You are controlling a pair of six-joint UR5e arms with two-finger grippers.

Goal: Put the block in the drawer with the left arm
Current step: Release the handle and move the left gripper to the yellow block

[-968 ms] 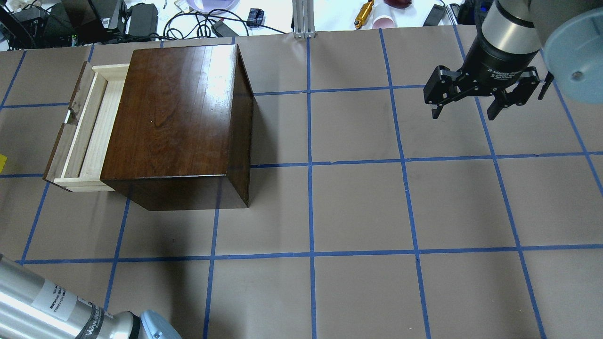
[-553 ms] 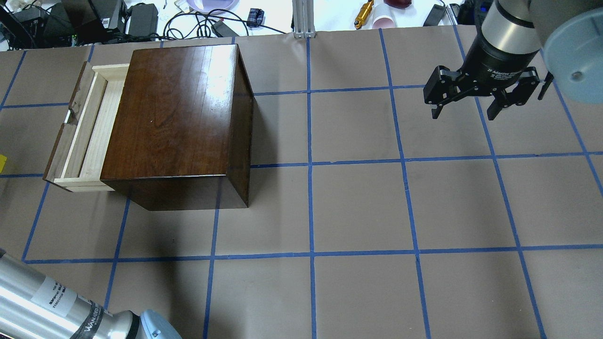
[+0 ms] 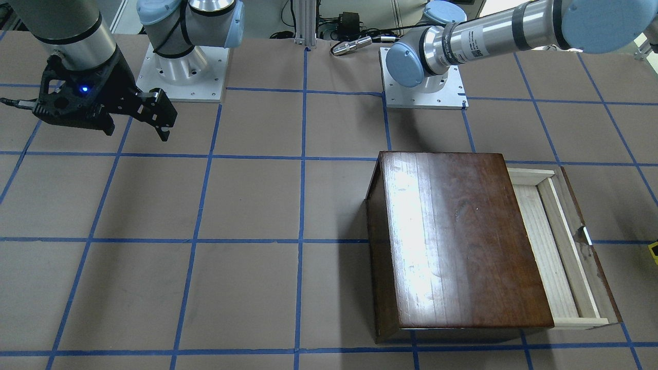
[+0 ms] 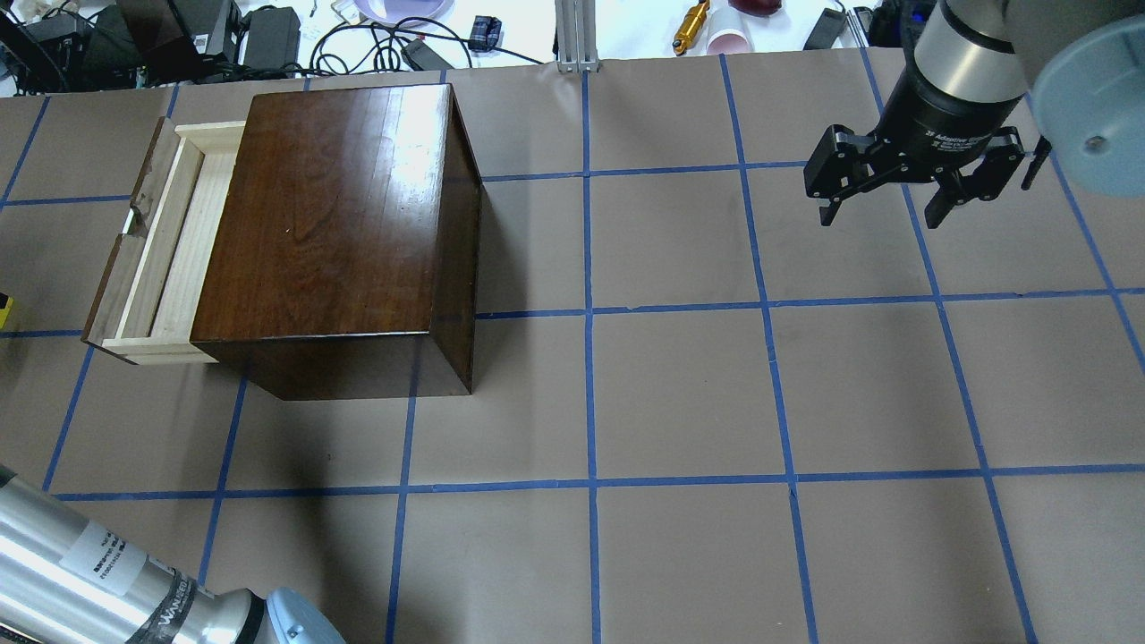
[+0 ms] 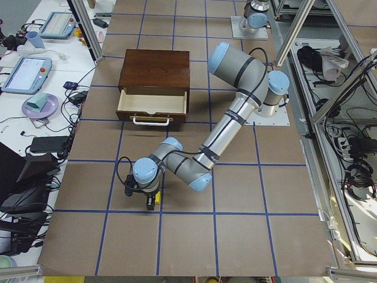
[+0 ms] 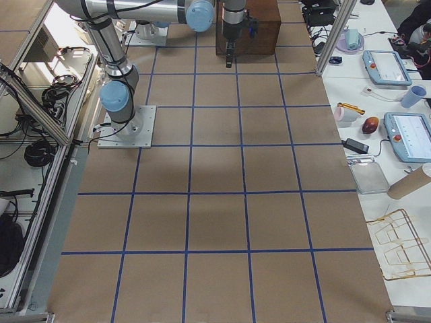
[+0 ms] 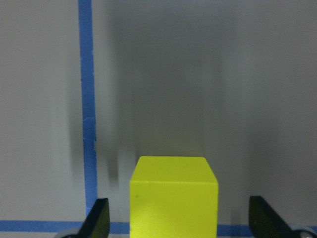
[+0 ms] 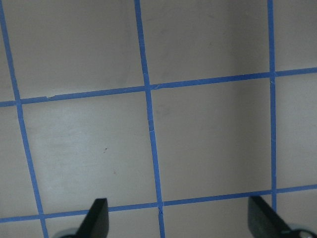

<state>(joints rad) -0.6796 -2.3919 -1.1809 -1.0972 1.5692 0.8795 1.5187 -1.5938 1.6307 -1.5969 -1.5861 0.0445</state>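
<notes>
Front view: the drawer [image 3: 547, 257] stands open from the wooden box [image 3: 462, 241], and the block [image 3: 654, 251] shows at the edge, beyond the drawer's front.

Overhead: the right gripper [image 4: 881, 219] hangs with jaws spread, well apart from the box.

Left wrist: the left gripper [image 7: 181, 220] has its jaws open on either side of the block, which rests on the table [image 7: 208, 74], untouched.

Robotics lab, tape-gridded table [image 4: 680, 394], teach pendants [image 6: 407, 137] (cables [image 5: 352, 174], aluminium framing [image 4: 572, 36])
</notes>
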